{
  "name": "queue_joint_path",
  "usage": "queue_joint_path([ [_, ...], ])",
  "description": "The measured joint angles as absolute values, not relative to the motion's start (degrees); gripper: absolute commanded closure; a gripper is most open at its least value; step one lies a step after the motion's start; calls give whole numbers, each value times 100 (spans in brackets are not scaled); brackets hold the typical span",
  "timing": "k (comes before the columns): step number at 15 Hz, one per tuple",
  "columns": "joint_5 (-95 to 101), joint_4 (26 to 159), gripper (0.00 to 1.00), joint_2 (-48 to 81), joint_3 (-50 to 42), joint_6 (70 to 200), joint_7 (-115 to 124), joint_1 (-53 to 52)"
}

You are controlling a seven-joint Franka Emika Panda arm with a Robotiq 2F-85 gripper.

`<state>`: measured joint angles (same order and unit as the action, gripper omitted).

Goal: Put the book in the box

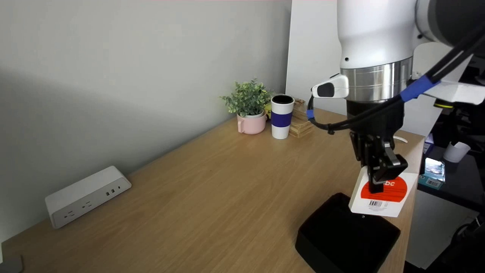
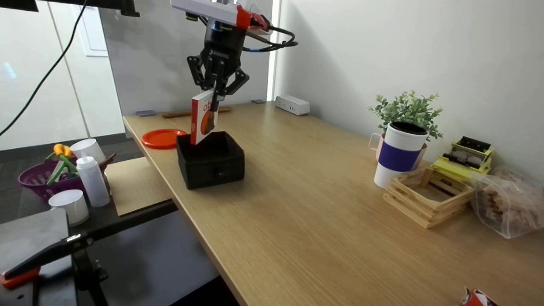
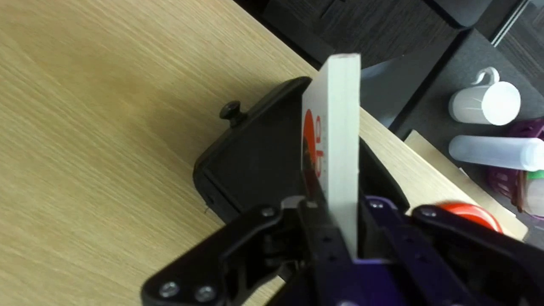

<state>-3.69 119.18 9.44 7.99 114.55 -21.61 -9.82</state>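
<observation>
The wall point(image 1: 151, 68) is grey, and the counter point(image 1: 212, 212), pale wood, runs along it. The arm point(image 1: 379, 34), mostly white, hangs over the counter near one edge. Below it stands the box point(image 2: 197, 176), black, square and open at the top, close to that edge. The white strip point(image 1: 89, 199) sits beside the wall, well apart from the box. The plant point(image 1: 246, 96), in a pink mug point(image 1: 253, 126), is also by the wall, farther along; the crate point(image 2: 412, 199) stands near it, with a clear bag point(image 2: 505, 208) just beside the crate. The cup point(image 2: 399, 157), white with a purple band, is near plant and crate alike. A red plate point(image 2: 163, 139) lies flat near the box, by the edge.

The book point(image 1: 396, 191), white with a red-orange circle, is in the air over the box, on edge and tilted; parts of that circle show in all three views. The jaws are closed to the book's thickness, one pressed on each face, gripping its upper part. Whether the book's lower edge is below the box's rim, I cannot tell. A dark knob point(image 3: 230, 111) juts from the box's side.
</observation>
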Motion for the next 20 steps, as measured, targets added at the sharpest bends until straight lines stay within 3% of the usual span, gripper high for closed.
queue_joint_path([
  [10, -1732, 11739, 96, 1590, 797, 12634, -1914, -741],
  [20, -1717, 11787, 96, 1697, 805, 12683, -1009, -686],
])
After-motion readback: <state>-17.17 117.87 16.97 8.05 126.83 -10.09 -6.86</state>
